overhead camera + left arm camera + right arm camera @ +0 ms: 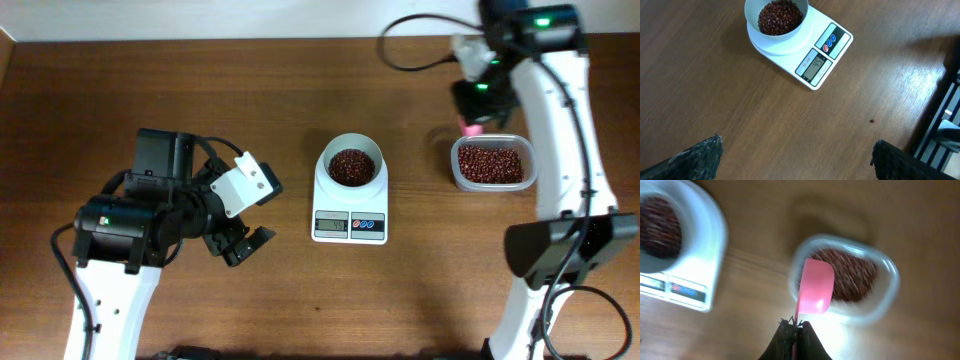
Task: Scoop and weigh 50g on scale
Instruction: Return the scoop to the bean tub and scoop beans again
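The white scale point(350, 200) stands mid-table with its round bowl point(351, 150) holding a heap of red-brown beans point(351, 167). In the left wrist view the scale point(837, 47) and its beans point(780, 16) lie ahead at the top. My left gripper point(245, 238) hovers over bare table left of the scale, open wide with nothing between its fingers point(700, 157). My right gripper point(796, 325) is shut on the handle of a pink spoon point(815, 286), whose scoop hangs over the far edge of a clear tub point(887, 267) of beans point(852, 277). The spoon looks empty.
The clear tub point(455, 170) sits right of the scale, under the right arm point(560, 120). One stray bean point(871, 120) lies on the wood near the scale. The left arm's body point(130, 225) fills the left side of the table.
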